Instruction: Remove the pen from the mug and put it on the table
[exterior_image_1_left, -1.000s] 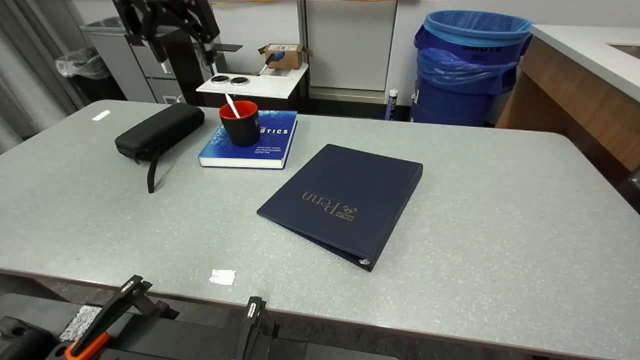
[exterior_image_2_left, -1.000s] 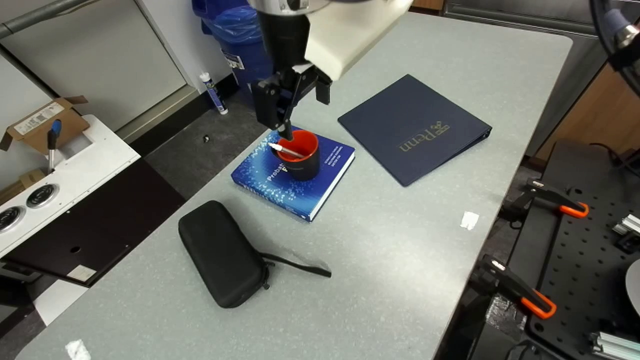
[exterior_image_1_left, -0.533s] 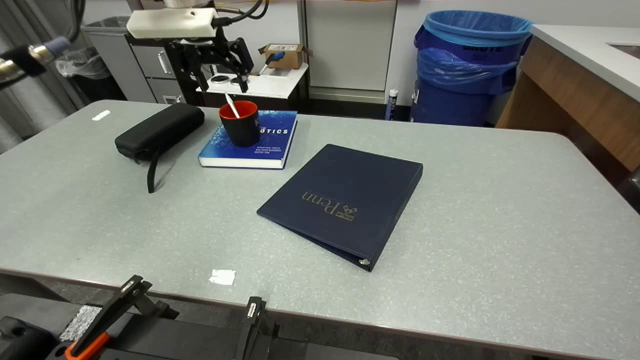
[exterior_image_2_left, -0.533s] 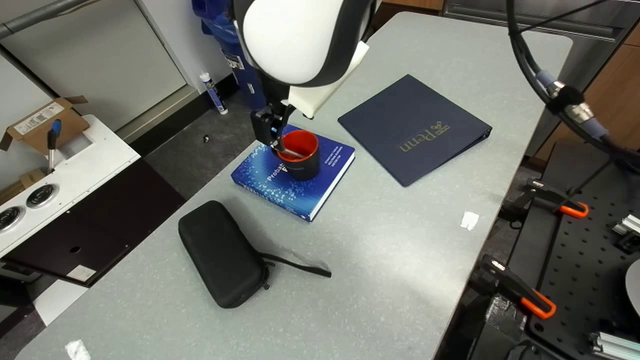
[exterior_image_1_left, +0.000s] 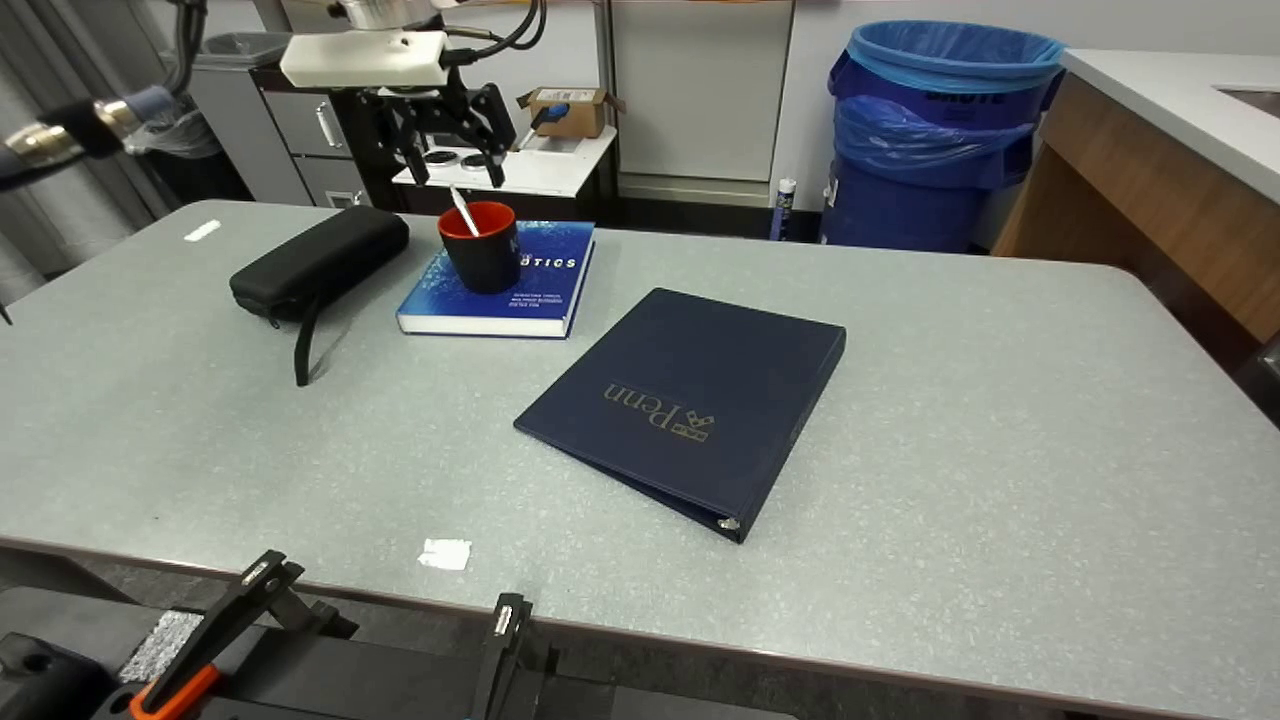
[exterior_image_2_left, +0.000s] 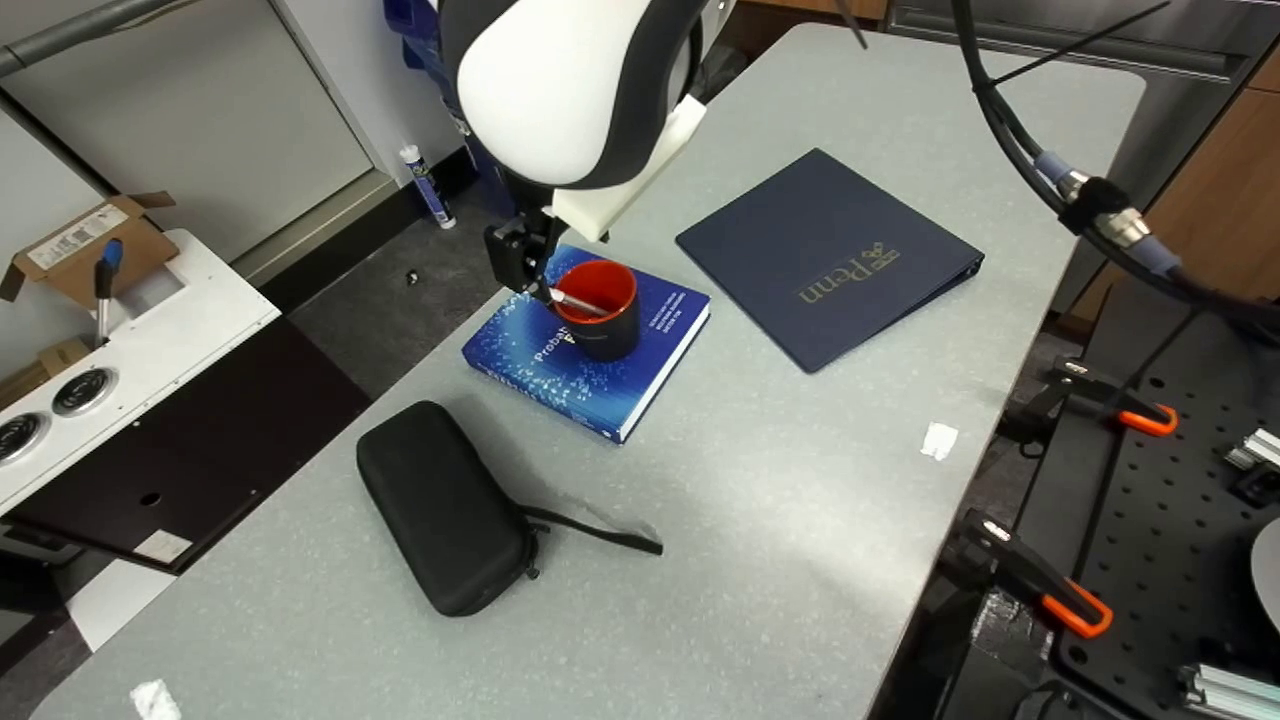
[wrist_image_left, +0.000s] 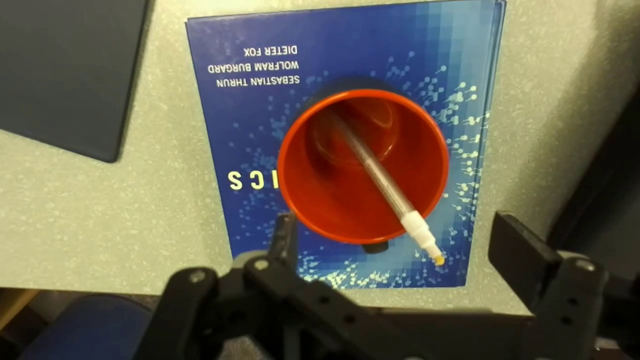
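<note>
The gripper hangs near the mug, close to the tip of the pen, and its fingers are spread wide. The pen is inside the mug, leaning: in the wrist view its low end is toward 11 o'clock, and its white end reaches over the red rim at 5 o'clock. This white end is seen between the fingers (they stand at about 8 and 4 o'clock from the mug). The mug stands upright on the blue book, which lies on the grey counter. In an exterior view, the black case lies at 9 o'clock from the mug, and the dark folder at 4 o'clock.
</note>
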